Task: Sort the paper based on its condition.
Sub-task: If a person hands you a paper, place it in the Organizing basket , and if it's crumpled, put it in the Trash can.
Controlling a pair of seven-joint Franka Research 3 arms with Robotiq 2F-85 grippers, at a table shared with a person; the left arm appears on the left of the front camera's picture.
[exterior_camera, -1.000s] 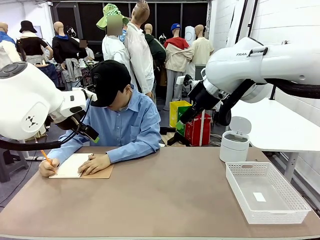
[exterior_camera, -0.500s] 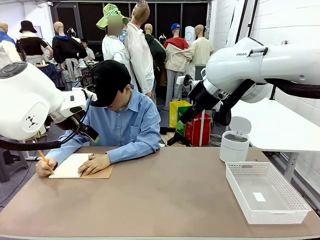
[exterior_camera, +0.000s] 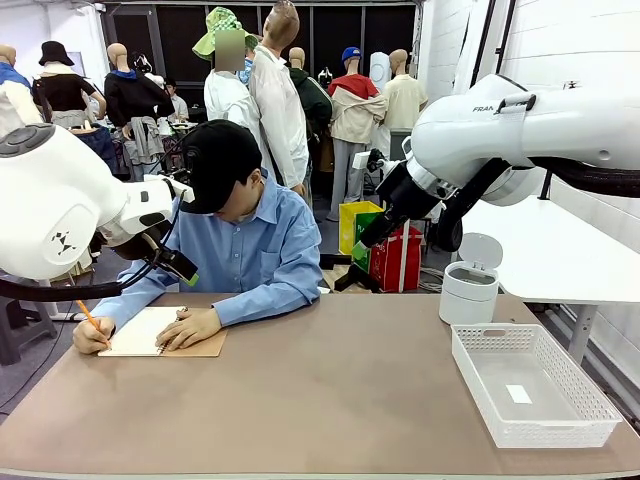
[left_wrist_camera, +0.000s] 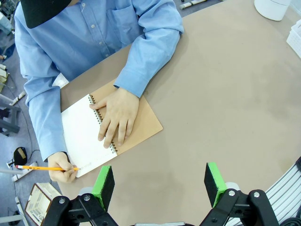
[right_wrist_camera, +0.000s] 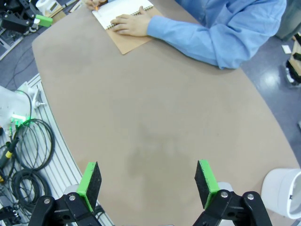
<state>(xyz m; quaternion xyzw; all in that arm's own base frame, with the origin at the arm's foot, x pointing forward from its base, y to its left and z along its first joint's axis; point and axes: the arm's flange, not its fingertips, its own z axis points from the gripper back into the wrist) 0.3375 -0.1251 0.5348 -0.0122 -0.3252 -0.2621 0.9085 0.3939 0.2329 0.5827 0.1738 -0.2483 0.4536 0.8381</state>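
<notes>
Left gripper: jaws wide apart, green pads bare, nothing held or touched. It hangs above the table, over bare surface just on the robot's side of the notebook.

Right gripper: jaws wide apart, nothing between the pads. It is raised above bare table, well apart from the notebook.

Paper: white sheet lying face up on the open spiral-bound notebook with brown kraft cover, at the far left of the table in front of the person. One long edge sits at the spiral binding. The person's left hand rests flat across the binding, partly on the sheet and partly on the cover. The person's right hand holds an orange pencil with its tip at the sheet's outer corner.

Containers: a white perforated basket stands at the table's right side, holding one tiny white rectangular tag on its floor. A white bin stands beyond the basket with its lid tipped up. Its contents cannot be told.
</notes>
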